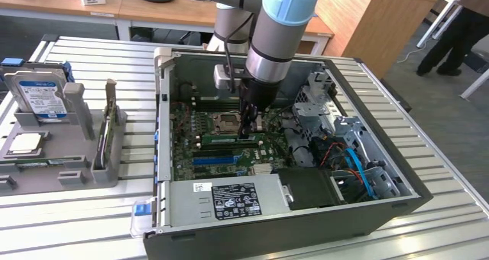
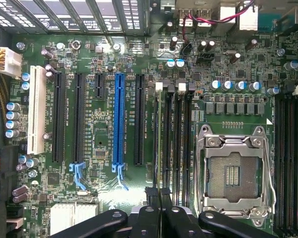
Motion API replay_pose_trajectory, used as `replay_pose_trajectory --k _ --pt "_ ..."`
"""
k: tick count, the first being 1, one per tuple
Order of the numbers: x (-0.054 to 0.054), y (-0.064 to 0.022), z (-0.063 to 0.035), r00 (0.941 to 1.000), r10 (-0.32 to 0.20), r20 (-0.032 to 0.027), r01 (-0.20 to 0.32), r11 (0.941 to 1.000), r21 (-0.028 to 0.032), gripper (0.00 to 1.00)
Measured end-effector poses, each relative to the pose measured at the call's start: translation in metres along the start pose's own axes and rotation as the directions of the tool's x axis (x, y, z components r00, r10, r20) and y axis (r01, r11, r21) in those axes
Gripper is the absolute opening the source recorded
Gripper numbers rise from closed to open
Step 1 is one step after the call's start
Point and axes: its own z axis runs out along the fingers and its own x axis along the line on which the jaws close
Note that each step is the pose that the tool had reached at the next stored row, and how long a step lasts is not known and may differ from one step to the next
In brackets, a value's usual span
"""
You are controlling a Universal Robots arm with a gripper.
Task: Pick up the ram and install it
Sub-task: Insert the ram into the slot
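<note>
The arm reaches down into the open computer case [image 1: 164, 128], which lies on its side on the slatted counter [image 1: 68, 225]. The end effector [image 1: 248, 135] sits low over the motherboard [image 1: 200, 148], right at the memory slots beside the empty CPU socket [image 1: 229, 121]. Its fingers are closed almost fully together on the ram [image 1: 229, 140], the thin green stick lying lengthwise at the fingertips, level with the board.

In the wrist view the end effector [image 2: 159, 196] has its dark fingers pinched over the top edge of the ram [image 2: 156, 144], which shows edge-on as a thin line running along one of the black memory slots [image 2: 167, 134] next to the CPU socket [image 2: 237, 171]. The white latch tabs [image 2: 159, 86] at the far end of the slots are visible.

As a judgement, pickup and carry are done, and the stick is in or at the mouth of its slot. Whether it is pressed fully home and latched cannot be told. Release has not happened. The hard drive [image 1: 40, 97] stands untouched in the grey holder [image 1: 77, 134] on the exterior view's left.
</note>
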Motion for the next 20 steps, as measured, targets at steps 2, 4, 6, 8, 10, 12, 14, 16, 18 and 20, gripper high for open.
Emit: replay_pose_trajectory --k 2,4,6,8,10,12,14,16,18,20 --pt "0.0000 0.0000 0.0001 1.0000 0.001 -0.0001 -0.001 1.0000 0.0000 0.12" --pt "0.0000 0.0000 0.0002 1.0000 0.001 -0.0001 -0.001 1.0000 0.0000 0.12" --pt "0.0000 0.0000 0.0003 1.0000 0.001 0.0000 -0.001 1.0000 0.0000 0.12" --pt "0.0000 0.0000 0.0007 1.0000 0.001 0.0003 -0.001 1.0000 0.0001 0.12" --pt "0.0000 0.0000 0.0011 1.0000 0.001 0.0000 -0.001 1.0000 0.0000 0.12" --pt "0.0001 0.0000 0.0013 1.0000 0.001 0.0001 -0.001 1.0000 0.0000 0.12" --pt "0.0001 -0.0001 0.0016 1.0000 0.001 0.0001 -0.001 1.0000 0.0000 0.12" --pt "0.0001 -0.0001 0.0017 1.0000 0.001 0.0001 -0.001 1.0000 0.0000 0.12" --pt "0.0001 -0.0001 0.0021 1.0000 0.001 0.0002 -0.001 1.0000 0.0000 0.12" --pt "0.0001 -0.0001 0.0022 1.0000 0.001 0.0000 -0.001 1.0000 0.0000 0.12"
